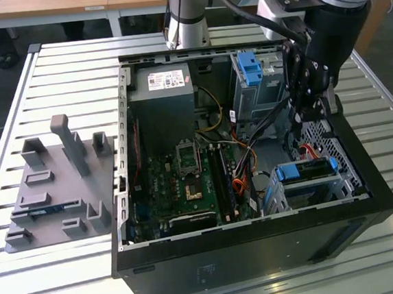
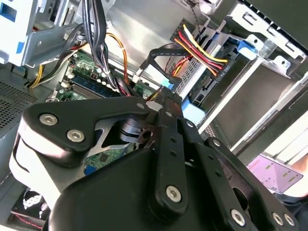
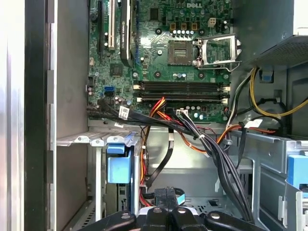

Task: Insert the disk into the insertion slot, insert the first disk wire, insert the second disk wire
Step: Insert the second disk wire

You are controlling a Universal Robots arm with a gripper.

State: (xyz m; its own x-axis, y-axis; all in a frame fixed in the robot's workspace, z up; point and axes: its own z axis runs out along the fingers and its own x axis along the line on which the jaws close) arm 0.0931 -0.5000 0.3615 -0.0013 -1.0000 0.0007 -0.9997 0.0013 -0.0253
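We saw a slatted table point(image 1: 59, 69), a grey fixture plate point(image 1: 56, 193) on it, an open computer case point(image 1: 260, 244), its green motherboard point(image 1: 179, 183).

On my slatted metal counter point(image 1: 59, 76) stands the open black computer case point(image 1: 261, 251). Inside its near corner, on the exterior view's right, the silver blue-framed disk point(image 1: 309, 169) sits in the grey perforated insertion slot point(image 1: 304, 194). A grey moulded tray point(image 1: 56, 193) lies outside, on the exterior view's left.

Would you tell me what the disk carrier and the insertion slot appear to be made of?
Disk carrier: probably moulded plastic, bright blue, smooth with a slight sheen. Insertion slot: apparently thin sheet metal, bare matte grey, judging by its folded edges and punched cut-outs.
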